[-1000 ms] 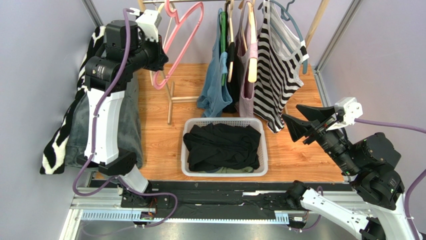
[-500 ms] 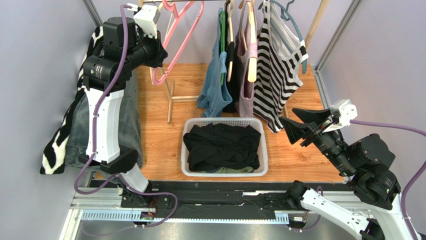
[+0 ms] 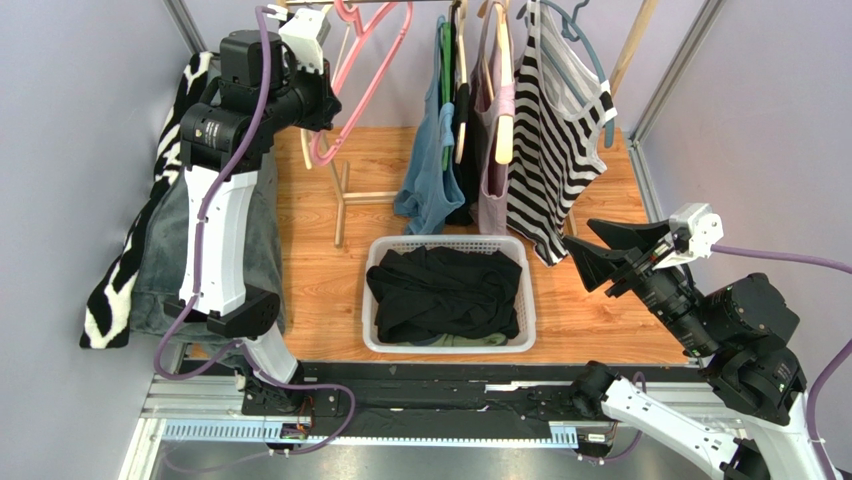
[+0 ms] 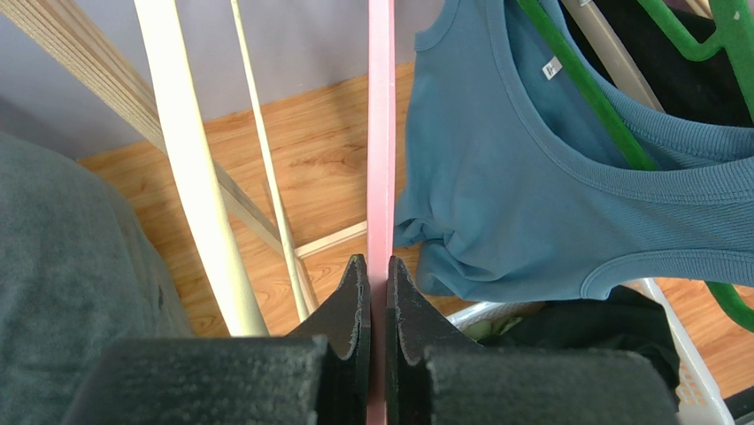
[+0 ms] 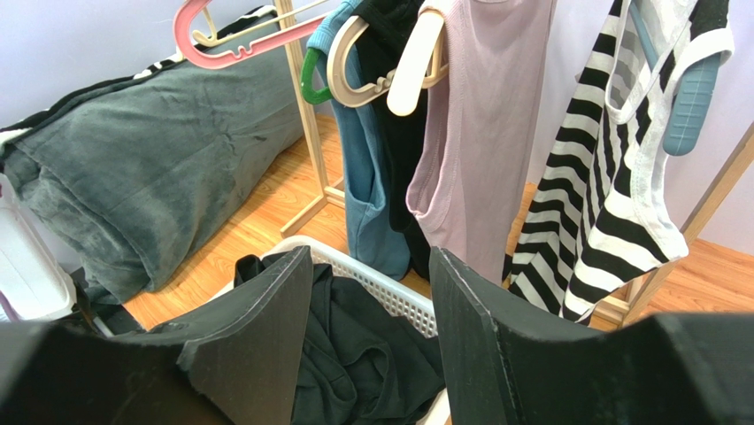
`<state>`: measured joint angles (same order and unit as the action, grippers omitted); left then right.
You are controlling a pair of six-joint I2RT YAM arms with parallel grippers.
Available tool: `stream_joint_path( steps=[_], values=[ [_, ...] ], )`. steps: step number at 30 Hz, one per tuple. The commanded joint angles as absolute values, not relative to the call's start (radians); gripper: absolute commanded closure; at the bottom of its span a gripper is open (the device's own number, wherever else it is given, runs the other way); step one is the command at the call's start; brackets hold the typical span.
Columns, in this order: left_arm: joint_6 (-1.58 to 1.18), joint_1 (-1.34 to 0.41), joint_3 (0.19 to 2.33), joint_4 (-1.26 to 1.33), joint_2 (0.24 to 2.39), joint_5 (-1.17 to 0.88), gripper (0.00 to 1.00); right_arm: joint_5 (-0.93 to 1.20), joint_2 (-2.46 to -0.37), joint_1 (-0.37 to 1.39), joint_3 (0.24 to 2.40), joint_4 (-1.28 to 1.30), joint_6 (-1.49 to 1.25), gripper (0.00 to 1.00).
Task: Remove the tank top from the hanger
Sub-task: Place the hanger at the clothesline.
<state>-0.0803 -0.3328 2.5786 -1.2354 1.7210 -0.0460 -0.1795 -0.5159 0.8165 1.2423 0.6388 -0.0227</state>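
My left gripper point(image 3: 322, 108) is shut on a bar of a bare pink hanger point(image 3: 372, 60), high up by the wooden rail at the back left. In the left wrist view the pink bar point(image 4: 380, 133) runs straight between the closed jaws point(image 4: 373, 262). A blue tank top point(image 3: 430, 170), a mauve one point(image 3: 492, 190) and a black-and-white striped one point(image 3: 555, 140) hang on other hangers. My right gripper point(image 3: 580, 236) stands open and empty, just below and right of the striped top's hem. A crumpled black garment point(image 3: 445, 290) lies in the white basket point(image 3: 450, 243).
A grey blanket point(image 3: 165, 260) with a zebra-print cloth is draped at the left wall beside my left arm. The wooden rack's foot point(image 3: 345, 200) stands on the wood floor behind the basket. Grey walls close in both sides.
My left arm has held the pink hanger almost still. My right gripper has stayed nearly in place, its jaws a little narrower.
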Motion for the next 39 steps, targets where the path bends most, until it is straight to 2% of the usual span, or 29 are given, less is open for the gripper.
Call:
stream_joint_path(
  steps=[1, 19, 25, 26, 27, 28, 29, 31, 35, 36, 39],
  values=[
    [-0.071, -0.328, 2.618, -1.226, 1.730, -0.048, 1.00, -0.161, -0.503, 0.815, 1.233, 0.623, -0.048, 0.44],
    [-0.066, -0.295, 2.669, -1.215, 1.805, -0.035, 1.00, -0.133, -0.488, 0.813, 1.198, 0.624, -0.080, 0.48],
    [-0.069, -0.287, 2.628, -1.230, 1.758, -0.063, 1.00, -0.138, -0.489, 0.815, 1.190, 0.620, -0.081, 0.47],
    [-0.066, -0.287, 2.622, -1.233, 1.749, -0.072, 0.97, -0.143, -0.492, 0.815, 1.190, 0.620, -0.081, 0.47],
    [-0.067, -0.287, 2.608, -1.233, 1.737, -0.080, 0.79, -0.146, -0.492, 0.815, 1.189, 0.621, -0.083, 0.47],
    [-0.064, -0.287, 2.603, -1.233, 1.711, -0.092, 0.69, -0.153, -0.494, 0.815, 1.189, 0.624, -0.084, 0.47],
    [-0.063, -0.287, 2.596, -1.232, 1.697, -0.100, 0.63, -0.163, -0.498, 0.816, 1.190, 0.624, -0.086, 0.47],
    [-0.063, -0.287, 2.577, -1.232, 1.655, -0.127, 0.37, -0.190, -0.506, 0.815, 1.193, 0.612, -0.100, 0.46],
    [-0.067, -0.288, 2.557, -1.235, 1.589, -0.176, 0.27, -0.180, -0.586, 0.815, 1.262, 0.555, -0.121, 0.44],
    [-0.067, -0.288, 2.557, -1.235, 1.565, -0.189, 0.20, -0.163, -0.666, 0.815, 1.293, 0.551, -0.127, 0.44],
    [-0.057, -0.288, 2.556, -1.235, 1.514, -0.238, 0.09, -0.126, -0.887, 0.815, 1.492, 0.563, -0.135, 0.41]
  ],
)
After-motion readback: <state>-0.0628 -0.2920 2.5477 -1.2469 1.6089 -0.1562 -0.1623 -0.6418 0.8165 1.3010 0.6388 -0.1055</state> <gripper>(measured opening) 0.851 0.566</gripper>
